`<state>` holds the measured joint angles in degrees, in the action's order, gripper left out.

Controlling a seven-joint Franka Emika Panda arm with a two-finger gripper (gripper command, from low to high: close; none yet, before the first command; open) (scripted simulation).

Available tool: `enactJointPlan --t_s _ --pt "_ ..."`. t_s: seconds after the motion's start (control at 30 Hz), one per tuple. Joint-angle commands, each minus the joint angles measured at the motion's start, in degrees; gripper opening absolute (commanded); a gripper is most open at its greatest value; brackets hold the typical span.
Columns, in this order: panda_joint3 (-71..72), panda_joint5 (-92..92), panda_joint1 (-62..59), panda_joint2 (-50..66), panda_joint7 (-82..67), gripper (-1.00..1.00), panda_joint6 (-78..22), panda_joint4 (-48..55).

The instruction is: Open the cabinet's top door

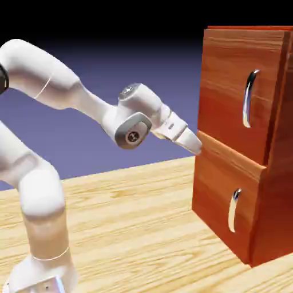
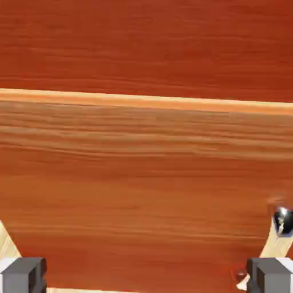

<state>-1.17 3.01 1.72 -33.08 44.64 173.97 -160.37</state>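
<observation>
The reddish-brown wood-grain cabinet (image 1: 246, 143) stands at the right of the exterior view. Its top door (image 1: 229, 86) carries a long curved silver handle (image 1: 247, 98); the shorter lower panel (image 1: 220, 197) has a smaller handle (image 1: 233, 210). My gripper (image 1: 196, 145) hovers at the front face's left edge, level with the seam between the panels, well left of and below the long handle. In the hand view, wood fills the picture, with a pale seam line (image 2: 146, 101) across it. My gripper (image 2: 146, 279) is open; its fingertips (image 2: 23, 276) stand far apart with nothing held. A silver handle end (image 2: 281, 221) shows at the right edge.
The cabinet stands on a light wooden table (image 1: 131, 217). My white arm (image 1: 68, 97) reaches in from the lower left. Slivers of table (image 2: 6, 243) show at the hand view's bottom left corner and bottom edge.
</observation>
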Motion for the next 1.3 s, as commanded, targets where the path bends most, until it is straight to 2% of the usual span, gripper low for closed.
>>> enactJointPlan --t_s 0.0,1.27 --pt "-1.0 2.5 0.9 -0.4 1.8 0.0 0.0 0.5" --pt "-38.0 97.2 33.2 -13.7 70.5 0.0 -1.1 20.4"
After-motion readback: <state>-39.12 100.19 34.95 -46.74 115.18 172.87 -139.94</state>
